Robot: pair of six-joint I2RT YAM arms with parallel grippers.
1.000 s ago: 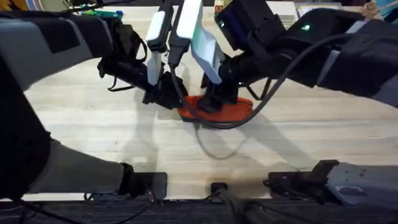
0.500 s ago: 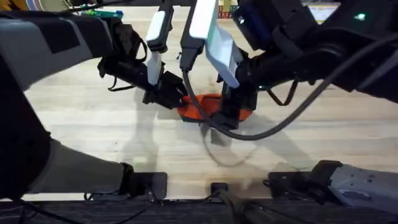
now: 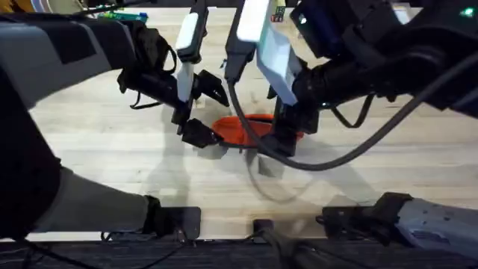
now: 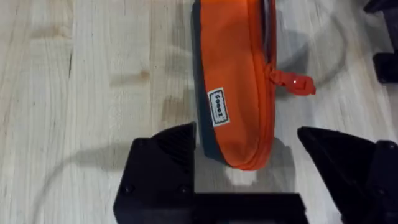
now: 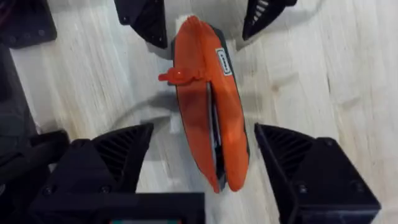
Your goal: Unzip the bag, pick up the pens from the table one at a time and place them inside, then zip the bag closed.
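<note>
While both arms reach in over the table (image 3: 89,157) in the overhead view, the orange pencil pouch (image 3: 243,128) lies flat on the planks near the middle, between the two grippers. The left gripper (image 3: 205,112) hangs at the pouch's left end with its fingers spread wide and nothing between them. The right gripper (image 3: 287,134) stands over the pouch's right end, and a black cable loops across the wood in front of it.

From the left wrist camera, the pouch (image 4: 233,81) lies with its rounded end between the two black fingers (image 4: 165,155), touched by neither. A small white label (image 4: 217,106) sits on its side, and the orange zipper pull (image 4: 292,82) sticks out from the seam.

From the right wrist camera, the pouch (image 5: 208,112) lies lengthwise between this gripper's spread fingers (image 5: 118,155), apart from both. The zipper is partly open along the top, showing a dark gap, with the pull (image 5: 177,74) near the far end.
</note>
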